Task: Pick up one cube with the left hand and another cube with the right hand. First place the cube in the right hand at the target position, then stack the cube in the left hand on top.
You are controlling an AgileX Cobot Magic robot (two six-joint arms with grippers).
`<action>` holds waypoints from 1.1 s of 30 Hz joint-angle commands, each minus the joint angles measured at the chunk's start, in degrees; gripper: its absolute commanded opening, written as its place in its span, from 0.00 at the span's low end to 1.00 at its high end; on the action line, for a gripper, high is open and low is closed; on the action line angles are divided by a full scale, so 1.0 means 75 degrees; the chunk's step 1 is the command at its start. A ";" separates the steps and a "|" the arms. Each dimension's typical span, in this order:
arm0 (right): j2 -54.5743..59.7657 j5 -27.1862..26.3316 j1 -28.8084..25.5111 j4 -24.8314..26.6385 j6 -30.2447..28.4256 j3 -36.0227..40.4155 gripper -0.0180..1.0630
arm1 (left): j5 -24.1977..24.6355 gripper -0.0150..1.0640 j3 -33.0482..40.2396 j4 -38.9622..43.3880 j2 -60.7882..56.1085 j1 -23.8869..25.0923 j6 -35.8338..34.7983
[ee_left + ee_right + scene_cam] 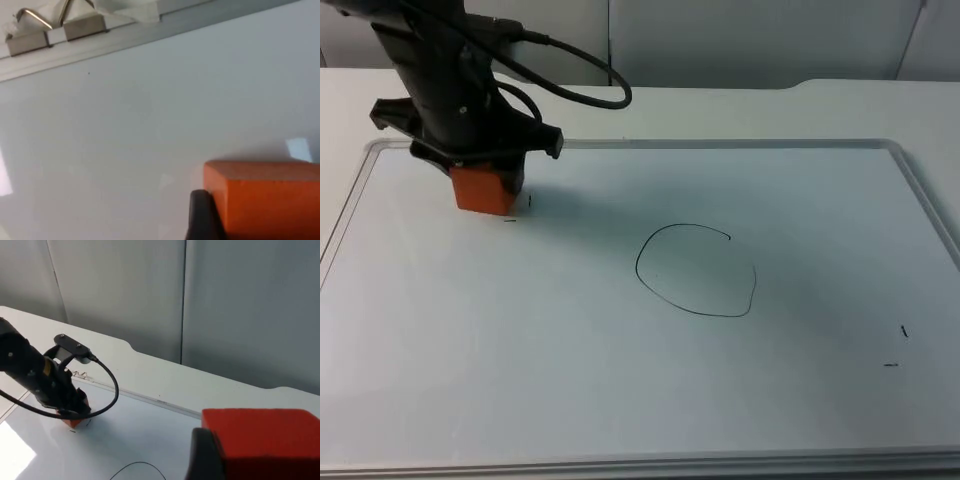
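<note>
- Left gripper (485,185): low over the far left part of the whiteboard (620,400), closed around an orange cube (483,190). In the top view the arm's body covers the fingers and the cube's upper part; whether the cube touches the board cannot be told.
- Left wrist view: the orange cube (267,200) is cut off by the picture's edge, with one black fingertip (202,217) pressed against its side. Metal clips (55,30) sit at the board's frame beyond.
- Right gripper (255,460): raised well above the table, closed on a red cube (265,437); one black fingertip (202,457) lies against the cube, the other is hidden behind it.
- Right wrist view: the left arm (35,375) stands far off with the orange cube (75,415) mostly hidden beneath it.
- Drawn circle (697,270): near the board's middle, well apart from the orange cube, nothing inside it.
- Small pen marks (898,345): near the board's right edge.
</note>
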 commanded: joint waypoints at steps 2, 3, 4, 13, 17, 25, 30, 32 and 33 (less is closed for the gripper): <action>0.0023 -0.0207 0.0030 0.0034 0.0017 0.0018 0.01 | 0.0716 0.01 -0.0022 0.0037 -0.0253 -0.0061 0.0071; 0.0023 -0.0207 0.0030 0.0034 0.0017 0.0018 0.01 | 0.1028 0.02 -0.0022 0.0088 -0.0432 -0.0061 0.0114; 0.0023 -0.0207 0.0030 0.0034 0.0017 0.0018 0.01 | 0.1261 0.02 -0.0022 0.0139 -0.0664 -0.0061 0.0192; 0.0023 -0.0236 0.0030 0.0034 0.0017 0.0018 0.01 | 0.2043 0.02 -0.0022 -0.0033 -0.3339 -0.0334 0.0614; 0.0023 -0.0223 0.0030 0.0034 0.0017 0.0018 0.01 | 0.2192 0.02 -0.0022 -0.0053 -0.4499 -0.0689 0.0873; 0.0023 -0.0085 0.0030 0.0034 0.0017 0.0018 0.01 | 0.3155 0.02 0.0006 -0.0053 -0.6591 -0.1573 0.1348; 0.0023 0.0030 0.0030 0.0034 0.0017 0.0018 0.01 | 0.3077 0.02 0.0631 -0.0053 -0.7890 -0.2140 0.1378; 0.0023 0.0063 0.0030 0.0034 0.0017 0.0018 0.01 | 0.2804 0.02 0.1507 -0.0078 -0.8672 -0.2255 0.1378; 0.0023 0.0063 0.0030 0.0034 0.0017 0.0018 0.01 | 0.2804 0.02 0.1507 -0.0078 -0.8672 -0.2255 0.1378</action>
